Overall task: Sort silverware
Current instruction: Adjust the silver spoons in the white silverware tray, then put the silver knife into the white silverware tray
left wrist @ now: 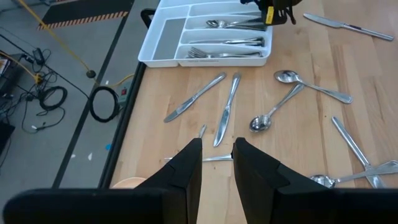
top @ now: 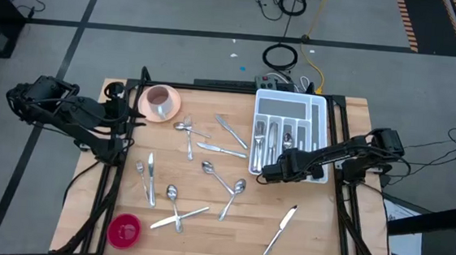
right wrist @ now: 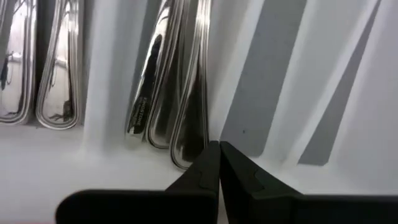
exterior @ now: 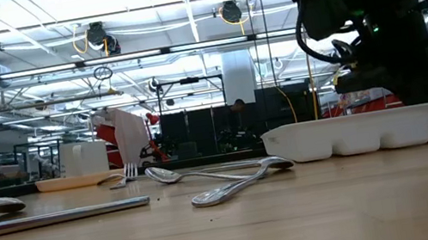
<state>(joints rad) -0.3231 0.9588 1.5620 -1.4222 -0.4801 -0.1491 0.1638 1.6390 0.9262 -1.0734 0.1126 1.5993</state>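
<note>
High view shows the right gripper (top: 267,173) at the near end of the white tray (top: 320,118), its fingers (right wrist: 208,168) pressed together and holding nothing. Some silverware (top: 272,137) lies in the tray's slots. More forks, spoons and knives (top: 208,175) lie spread over the wooden table (top: 317,232). The left gripper (top: 135,118) waits by the pink cup (top: 159,99), with a small gap between its fingers (left wrist: 186,171) and nothing in them.
</note>
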